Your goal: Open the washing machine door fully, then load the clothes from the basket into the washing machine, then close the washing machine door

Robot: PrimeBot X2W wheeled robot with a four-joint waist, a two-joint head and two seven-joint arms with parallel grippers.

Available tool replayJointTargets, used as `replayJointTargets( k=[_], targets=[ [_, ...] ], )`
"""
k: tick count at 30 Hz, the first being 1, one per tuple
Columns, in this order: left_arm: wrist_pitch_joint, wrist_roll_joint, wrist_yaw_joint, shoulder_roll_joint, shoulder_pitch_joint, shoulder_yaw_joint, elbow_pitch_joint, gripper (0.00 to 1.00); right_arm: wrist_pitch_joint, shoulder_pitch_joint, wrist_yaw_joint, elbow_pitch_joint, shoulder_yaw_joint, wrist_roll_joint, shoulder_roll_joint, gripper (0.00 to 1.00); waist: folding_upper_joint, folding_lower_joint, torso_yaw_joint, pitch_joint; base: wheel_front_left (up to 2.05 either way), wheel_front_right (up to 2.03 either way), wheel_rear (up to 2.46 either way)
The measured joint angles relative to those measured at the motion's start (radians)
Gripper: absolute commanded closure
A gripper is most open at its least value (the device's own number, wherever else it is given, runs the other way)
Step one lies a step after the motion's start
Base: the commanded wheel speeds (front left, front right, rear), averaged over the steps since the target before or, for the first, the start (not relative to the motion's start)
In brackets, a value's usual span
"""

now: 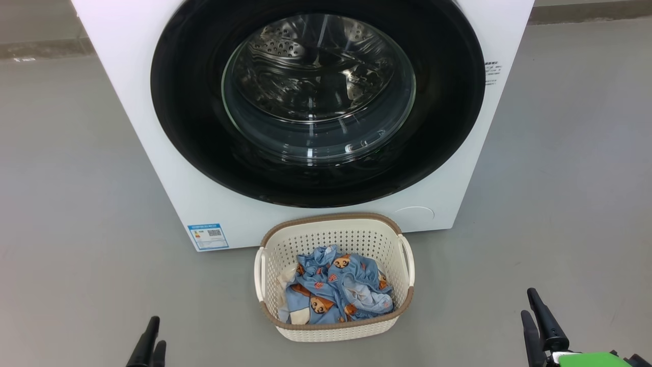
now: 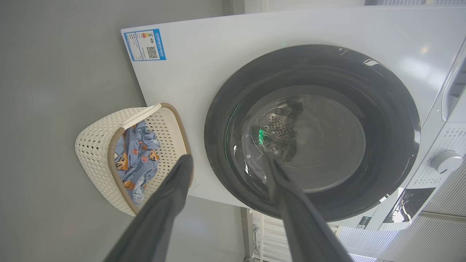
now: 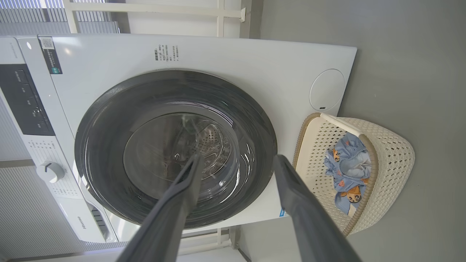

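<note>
the far washing machine door (image 1: 193, 127) sits shut: stiff, glossy, likely slippery; we would pull at its rim. the clothes (image 1: 333, 290), soft and light, lie in the near basket (image 1: 331, 334). our jaws stand open, empty.

The left pincer (image 1: 155, 336) and right pincer (image 1: 530, 303) hover low, jaws spread wide, both empty.

A washing machine (image 1: 153, 153) stands on the floor (image 1: 76, 204), its door (image 1: 204, 127) flat against its front. A laundry basket (image 1: 331, 242) sits just before it, clothes (image 1: 336, 290) inside. Nearer, the left end effector (image 1: 155, 334) is left of the basket and the right end effector (image 1: 528, 303) is right of it.
</note>
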Motion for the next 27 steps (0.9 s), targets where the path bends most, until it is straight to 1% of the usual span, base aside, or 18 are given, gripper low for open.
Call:
replayJointTargets(
  k=[11, 22, 27],
  targets=[
    [-0.027, 0.086, 0.0, 0.001, 0.0, 0.002, -0.019, 0.0, -0.027, -0.001, 0.0, -0.028, 0.011, -0.118, -0.001, 0.0, 0.0, -0.0001, 0.002, -0.001, 0.0, 0.0, 0.0],
    [-0.06, 0.21, 0.0, 0.002, 0.0, 0.002, -0.04, 0.0, -0.059, -0.014, 0.0, -0.062, 0.041, -0.282, -0.004, 0.0, 0.0, -0.0001, 0.001, -0.003, 0.0, 0.0, 0.0],
    [-0.072, 0.293, 0.0, 0.003, 0.0, -0.001, -0.047, 0.0, -0.072, -0.015, 0.0, -0.075, 0.064, -0.35, -0.009, 0.0, 0.0, -0.0001, 0.002, -0.002, 0.0, 0.0, 0.0]
  ],
)
